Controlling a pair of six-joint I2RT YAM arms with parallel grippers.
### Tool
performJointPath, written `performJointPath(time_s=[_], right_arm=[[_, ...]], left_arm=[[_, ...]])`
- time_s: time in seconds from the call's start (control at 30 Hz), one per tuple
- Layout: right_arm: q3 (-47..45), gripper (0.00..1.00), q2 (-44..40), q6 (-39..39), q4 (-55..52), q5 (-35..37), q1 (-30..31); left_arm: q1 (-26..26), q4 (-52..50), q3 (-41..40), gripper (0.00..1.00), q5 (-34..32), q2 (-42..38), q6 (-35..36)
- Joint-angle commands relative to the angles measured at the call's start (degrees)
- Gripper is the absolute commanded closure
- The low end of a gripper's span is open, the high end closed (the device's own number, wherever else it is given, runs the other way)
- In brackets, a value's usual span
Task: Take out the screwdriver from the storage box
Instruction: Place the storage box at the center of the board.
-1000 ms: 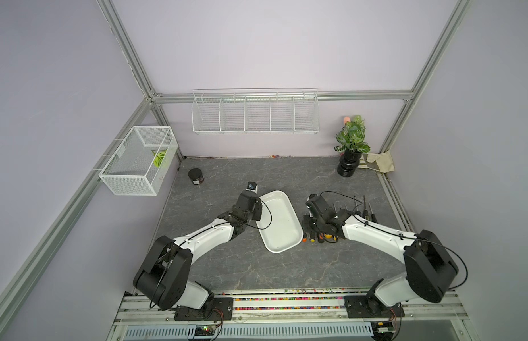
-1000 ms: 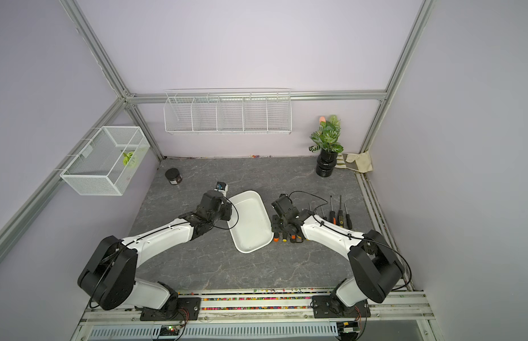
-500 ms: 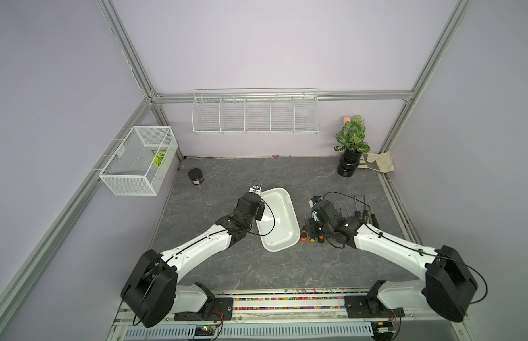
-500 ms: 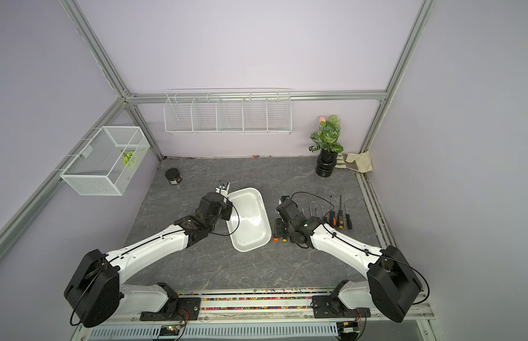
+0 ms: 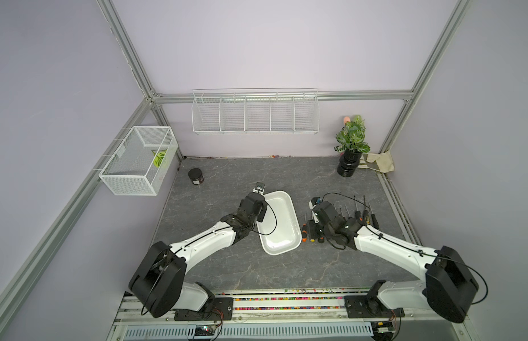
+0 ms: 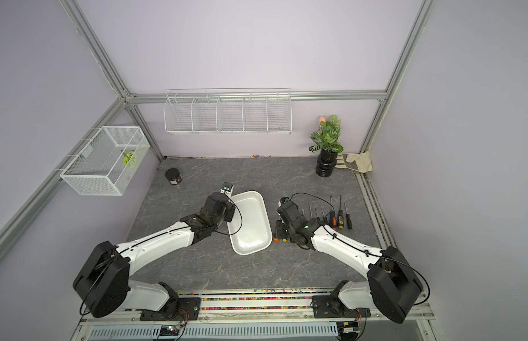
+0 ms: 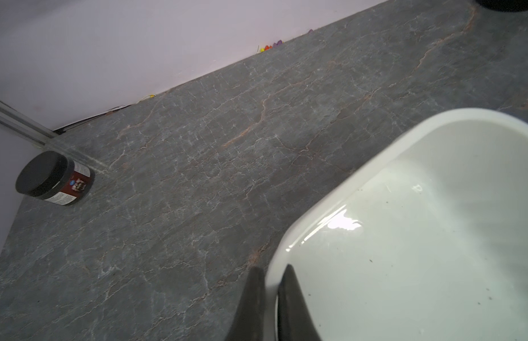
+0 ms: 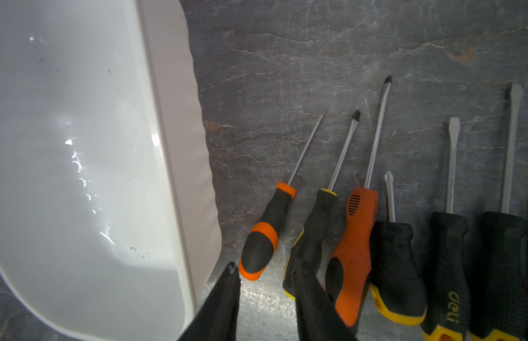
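**Left end effector (image 7: 271,273) clamps the storage box (image 7: 345,195), and the box is bare**

Nearest in, the left end effector has its jaws almost together with the white rim sandwiched between them, one finger outside the wall and one inside. My read: it's moving the light tub about by its rim.

Across the tub, the right end effector (image 8: 264,265) sits low over the desk (image 5: 286,271). Its jaws are narrowly apart, straddling the butt of a small orange-and-black screwdriver (image 8: 268,230). There's a gap on one side of the handle, so it looks laid down, not gripped. It lies on the desk just beside the box's long wall, first in a tidy row of screwdrivers (image 8: 357,242), with handles toward the arm and tips pointing away.

Inside the box? Nothing but glare and a few specks, so the take-out looks done.

Further out it's grey, stone-veined desk. A dark-lidded jar (image 5: 196,176) stands by the left wall, with a potted plant (image 5: 352,141) and a cloth pouch (image 5: 378,161) in the far right corner. Beyond, a mesh basket (image 5: 133,165) holding a green leaf (image 5: 159,158) hangs on the left wall. A long wire rack (image 5: 254,113) is on the back wall, and there are lilac walls (image 5: 257,44) in aluminium framing (image 5: 286,95) all round.
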Motion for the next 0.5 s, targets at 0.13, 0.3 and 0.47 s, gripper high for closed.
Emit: performJointPath(time_s=[0.13,0.3,0.47], right_arm=[[-1.07,0.65,-2.90,-0.82,-0.37,1.54,0.35],[-1.43,0.64,-2.94,-0.69,-0.21,1.81,0.00],[-1.92,0.65,-3.01,-0.68,-0.02,1.37,-0.84]], left_arm=[[1.50,-3.28,4.43,1.00,1.17,7.39,3.63],[1.91,-4.19,6.09,1.00,0.85,11.32,5.28],[2.40,-4.87,7.92,1.00,1.12,13.90,5.85]])
